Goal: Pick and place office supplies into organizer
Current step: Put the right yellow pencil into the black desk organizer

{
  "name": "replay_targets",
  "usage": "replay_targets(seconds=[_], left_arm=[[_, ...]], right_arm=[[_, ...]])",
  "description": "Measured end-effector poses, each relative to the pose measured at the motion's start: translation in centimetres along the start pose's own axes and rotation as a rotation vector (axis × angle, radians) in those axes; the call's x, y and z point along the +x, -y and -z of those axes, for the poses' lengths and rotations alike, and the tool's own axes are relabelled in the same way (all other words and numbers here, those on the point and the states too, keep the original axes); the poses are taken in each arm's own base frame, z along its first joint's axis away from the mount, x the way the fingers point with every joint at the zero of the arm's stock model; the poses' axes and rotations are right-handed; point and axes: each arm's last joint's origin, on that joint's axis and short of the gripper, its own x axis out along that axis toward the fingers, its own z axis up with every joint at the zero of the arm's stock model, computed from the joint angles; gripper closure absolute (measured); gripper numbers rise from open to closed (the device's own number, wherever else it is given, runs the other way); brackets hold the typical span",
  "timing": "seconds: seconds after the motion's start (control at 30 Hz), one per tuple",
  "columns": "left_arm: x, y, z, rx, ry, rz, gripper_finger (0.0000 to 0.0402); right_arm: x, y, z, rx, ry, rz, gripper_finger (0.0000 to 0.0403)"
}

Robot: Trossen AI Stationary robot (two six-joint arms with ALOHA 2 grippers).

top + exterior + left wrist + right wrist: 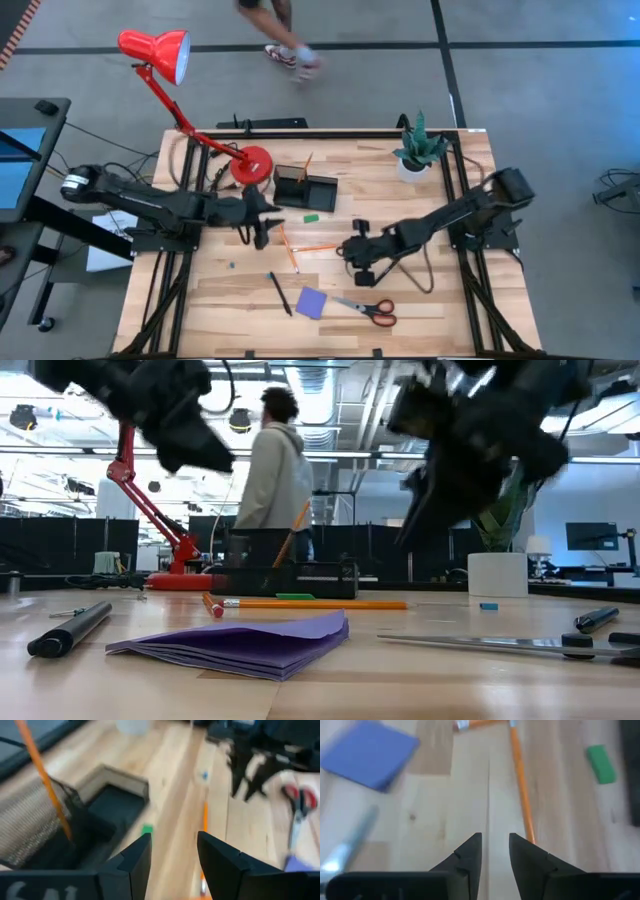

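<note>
Item count, table surface
Three orange pencils [290, 248], one standing in the organizer [306, 187]; two black pens [279, 293]; one green eraser [311, 216]; one purple notepad [311, 303]; one scissors [366, 309].

I work in a robotics lab: my wooden table [420, 290] sits in a black frame on grey concrete. At twelve o'clock a person [275, 470] walks past; beyond are monitors [590, 536], dark partitions and ceiling ducts.
</note>
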Motion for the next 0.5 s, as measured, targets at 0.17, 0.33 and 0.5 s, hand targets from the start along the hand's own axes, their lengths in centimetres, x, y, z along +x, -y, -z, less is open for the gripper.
replay_targets(seconds=[0.17,0.33,0.5], left_arm=[[2.0,1.0,2.3,0.010,0.064,-0.006,0.0250],[4.4,1.6,4.4,0.026,-0.002,0.001,0.0251],[7.3,2.3,6.1,0.020,0.001,0.031,0.0251]], right_arm=[[2.4,0.0,0.1,-0.010,0.035,0.009,0.0310],[2.1,1.3,-0.4,-0.007,0.058,0.045,0.0310],[2.1,2.5,-0.6,0.011,0.051,0.010,0.0310]])
